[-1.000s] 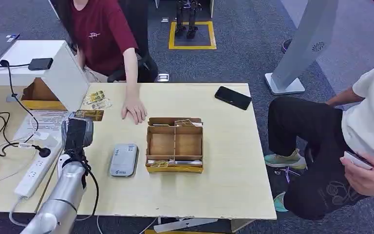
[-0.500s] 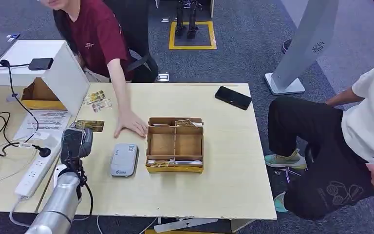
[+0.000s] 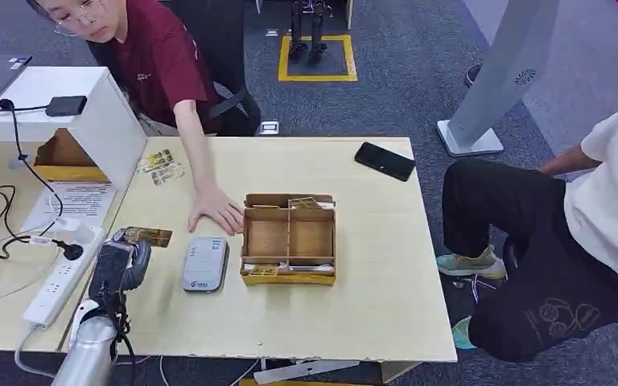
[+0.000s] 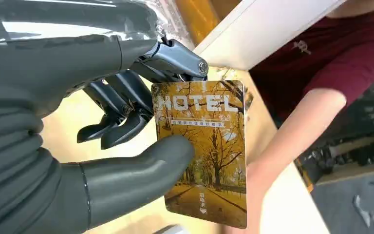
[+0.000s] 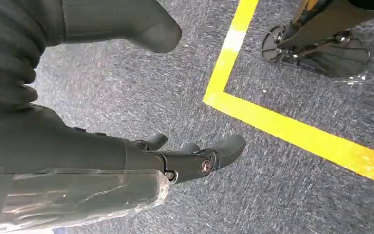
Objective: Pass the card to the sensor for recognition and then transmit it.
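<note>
On the pale wooden table (image 3: pixel 370 305) a compartmented wooden box (image 3: pixel 289 239) stands at centre, with the grey card sensor (image 3: pixel 204 263) lying flat just beside it on the robot's left. A person in a dark red shirt (image 3: pixel 161 60) leans in from the far side, one hand (image 3: pixel 217 211) resting flat on the table, close to the sensor's far edge and the box's corner. A black phone (image 3: pixel 385 161) lies near the far right edge; loose cards (image 3: pixel 159 166) lie near a white box (image 3: pixel 80 108) at far left, and a white power strip (image 3: pixel 60 277) sits on the adjoining desk. A second person in dark trousers (image 3: pixel 523 257) sits to the right. The left hand (image 3: pixel 119 264) hangs over the table's left edge, near the sensor but apart from it, and pinches the card (image 4: pixel 204 151) between the thumb and the fingers (image 4: pixel 126 114). The card stands out beyond the fingertips, its yellow tree-avenue face reading "HOTEL"; the smaller print is illegible. The right hand (image 5: pixel 175 156) hangs over grey carpet with yellow tape (image 5: pixel 292 131), fingers loosely spread, holding nothing.
</note>
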Action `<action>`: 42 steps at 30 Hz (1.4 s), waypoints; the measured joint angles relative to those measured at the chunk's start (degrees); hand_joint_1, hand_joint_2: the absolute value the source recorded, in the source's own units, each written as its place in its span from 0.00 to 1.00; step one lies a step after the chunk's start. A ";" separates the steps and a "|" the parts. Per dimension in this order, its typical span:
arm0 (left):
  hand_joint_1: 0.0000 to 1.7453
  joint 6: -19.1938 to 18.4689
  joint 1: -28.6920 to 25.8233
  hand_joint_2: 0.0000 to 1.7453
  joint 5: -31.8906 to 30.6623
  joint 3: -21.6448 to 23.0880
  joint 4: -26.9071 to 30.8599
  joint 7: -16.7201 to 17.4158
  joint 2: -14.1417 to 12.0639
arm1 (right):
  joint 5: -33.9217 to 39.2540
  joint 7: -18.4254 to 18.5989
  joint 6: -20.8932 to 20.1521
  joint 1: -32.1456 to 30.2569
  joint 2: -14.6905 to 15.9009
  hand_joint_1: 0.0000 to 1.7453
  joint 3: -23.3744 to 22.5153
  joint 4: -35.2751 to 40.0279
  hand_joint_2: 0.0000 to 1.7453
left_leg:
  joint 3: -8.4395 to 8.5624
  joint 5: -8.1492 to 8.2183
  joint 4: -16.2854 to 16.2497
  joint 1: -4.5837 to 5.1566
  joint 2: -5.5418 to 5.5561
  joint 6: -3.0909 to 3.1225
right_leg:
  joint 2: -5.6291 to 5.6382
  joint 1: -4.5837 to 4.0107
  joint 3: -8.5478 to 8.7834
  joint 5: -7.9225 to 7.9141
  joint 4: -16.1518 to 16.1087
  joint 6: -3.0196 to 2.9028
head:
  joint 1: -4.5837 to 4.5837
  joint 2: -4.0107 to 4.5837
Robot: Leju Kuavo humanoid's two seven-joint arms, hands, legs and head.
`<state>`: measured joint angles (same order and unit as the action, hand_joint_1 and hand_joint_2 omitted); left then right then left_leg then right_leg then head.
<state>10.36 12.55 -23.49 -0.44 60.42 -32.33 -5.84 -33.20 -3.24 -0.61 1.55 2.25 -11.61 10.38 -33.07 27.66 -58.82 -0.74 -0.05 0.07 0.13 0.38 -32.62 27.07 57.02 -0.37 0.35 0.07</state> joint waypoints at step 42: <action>1.00 -1.09 -5.31 1.00 -2.32 6.06 11.07 7.10 4.83 | -2.82 0.04 0.00 -0.08 -0.87 0.00 -3.30 0.00 1.00 | 0.02 -0.01 -0.02 0.02 0.06 0.01 | -0.08 0.01 0.03 -0.02 -0.02 0.01 | 0.04 0.00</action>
<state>9.27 7.24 -25.81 5.62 71.49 -25.22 -1.00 -36.02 -3.19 -0.61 1.47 1.38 -14.91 10.38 -33.05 27.65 -58.84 -0.73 0.00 0.08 0.05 0.39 -32.59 27.06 57.00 -0.36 0.39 0.07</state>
